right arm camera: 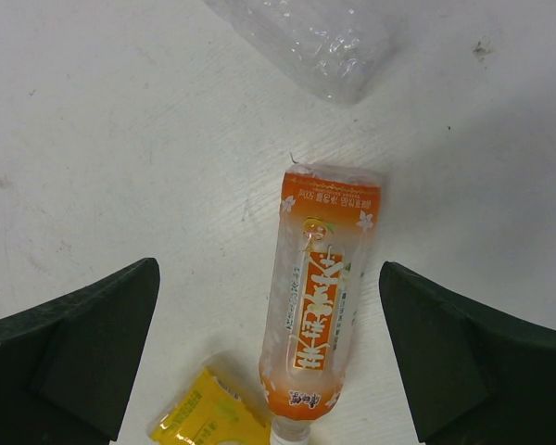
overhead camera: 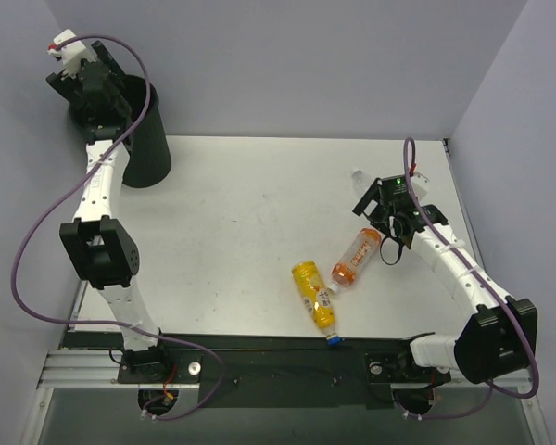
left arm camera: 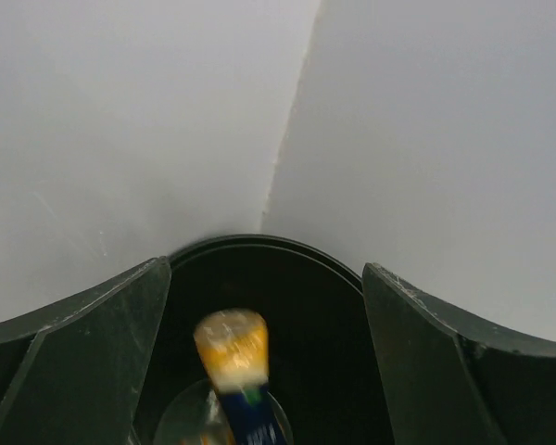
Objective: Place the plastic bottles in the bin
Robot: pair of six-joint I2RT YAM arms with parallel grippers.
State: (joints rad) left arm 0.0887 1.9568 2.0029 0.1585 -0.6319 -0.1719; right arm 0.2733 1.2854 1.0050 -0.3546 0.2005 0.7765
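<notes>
The black bin (overhead camera: 150, 148) stands at the far left corner. My left gripper (overhead camera: 91, 93) hangs over its mouth, open (left arm camera: 264, 278). A blurred orange bottle (left arm camera: 232, 357) with a blue label is loose between the fingers, inside the bin (left arm camera: 259, 243). My right gripper (overhead camera: 382, 218) is open (right arm camera: 269, 267) above an orange-labelled bottle (right arm camera: 320, 306) lying on the table (overhead camera: 357, 257); the fingers are well above it. A yellow bottle (overhead camera: 313, 293) lies next to it, its corner showing in the right wrist view (right arm camera: 208, 417). A clear bottle (right arm camera: 301, 42) lies just beyond.
White walls close in the table on the back, left and right. A small white bit (overhead camera: 357, 173) lies behind the right gripper. A pale round shape (left arm camera: 181, 417) shows at the bottom of the bin. The arm bases sit on the dark rail (overhead camera: 278, 362) at the near edge.
</notes>
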